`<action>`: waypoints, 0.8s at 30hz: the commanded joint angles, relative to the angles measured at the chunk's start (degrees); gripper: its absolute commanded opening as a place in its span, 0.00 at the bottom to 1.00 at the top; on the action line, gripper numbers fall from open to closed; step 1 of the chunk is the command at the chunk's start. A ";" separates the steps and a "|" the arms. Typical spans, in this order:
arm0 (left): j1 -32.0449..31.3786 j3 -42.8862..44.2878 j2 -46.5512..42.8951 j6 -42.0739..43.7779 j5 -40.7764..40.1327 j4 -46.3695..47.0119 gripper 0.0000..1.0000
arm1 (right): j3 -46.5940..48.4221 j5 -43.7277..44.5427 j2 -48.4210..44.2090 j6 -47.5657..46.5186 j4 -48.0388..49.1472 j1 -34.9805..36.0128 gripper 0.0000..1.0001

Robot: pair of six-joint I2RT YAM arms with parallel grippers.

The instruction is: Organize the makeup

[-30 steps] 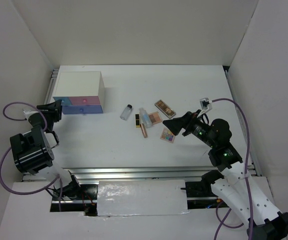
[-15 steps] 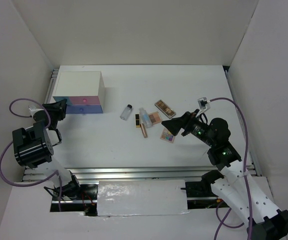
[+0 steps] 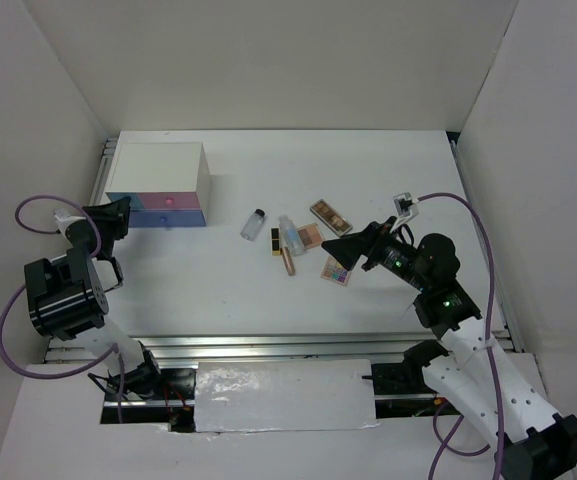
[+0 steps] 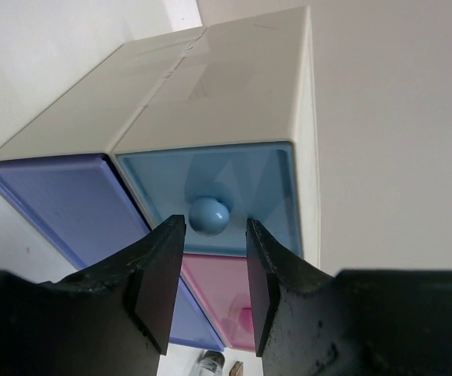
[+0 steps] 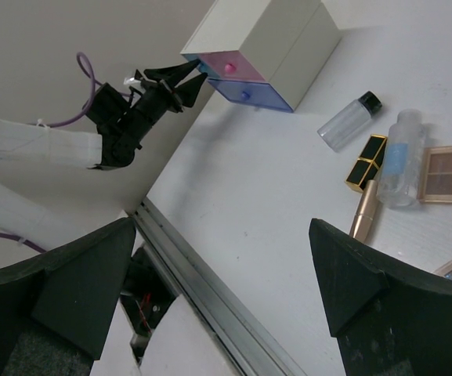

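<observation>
The makeup lies mid-table: a small clear dark-capped bottle, a clear tube, a slim brown-gold stick, and brown, pinkish-tan and multicoloured palettes. My left gripper is open at the front of the white drawer box. In the left wrist view the gripper has its jaws just short of the blue drawer's round knob. My right gripper is open and empty, held above the table beside the palettes. The right wrist view shows the bottle, tube and stick.
A small black-and-gold case lies by the stick. The box has a pink drawer and a purple-blue drawer beside the light blue one. White walls close in the table. A metal rail runs along the near edge.
My left gripper has moved in toward the front of the drawer box. My right arm has hardly shifted. The makeup has not moved.
</observation>
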 commanded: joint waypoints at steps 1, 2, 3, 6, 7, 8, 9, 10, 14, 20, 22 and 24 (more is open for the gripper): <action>-0.04 1.84 -2.56 2.55 -1.49 2.33 0.50 | -0.50 -1.59 0.38 -0.18 3.81 0.26 1.00; 0.04 2.19 -2.56 3.07 -1.58 2.07 0.50 | -0.50 -1.77 0.47 -0.27 3.90 0.26 1.00; 0.05 2.28 -2.38 3.16 -1.58 1.98 0.50 | -0.59 -1.77 0.47 -0.27 3.99 0.35 1.00; 0.05 2.90 -0.72 2.47 -1.06 2.68 0.49 | -0.68 -2.03 0.56 -0.10 4.34 0.26 1.00; 0.05 2.81 -0.19 1.94 -0.62 4.60 0.48 | -0.68 -2.03 0.56 -0.01 4.43 0.26 1.00; 0.13 2.72 0.69 1.24 -0.53 5.31 0.47 | -0.59 -2.29 0.73 -0.01 4.43 0.35 1.00; 0.22 2.64 0.87 1.06 -0.53 5.58 0.45 | -0.67 -2.38 0.82 0.08 4.43 0.26 1.00; 0.13 2.55 1.04 1.14 -0.44 5.58 0.44 | -0.68 -2.39 0.82 0.08 4.52 0.35 1.00; 0.13 1.93 0.96 1.93 -0.88 5.41 0.33 | -0.85 -2.21 0.74 0.17 4.69 0.35 1.00; 0.22 1.58 1.31 2.29 -0.79 6.19 0.17 | -1.03 -2.47 1.00 0.26 5.04 0.26 1.00; 0.22 1.14 0.79 2.81 -0.53 6.46 0.14 | -1.03 -2.39 1.00 0.26 5.04 0.26 1.00; 0.13 0.53 -0.88 3.25 -0.79 5.59 0.13 | -1.20 -2.47 1.00 0.26 5.13 0.26 1.00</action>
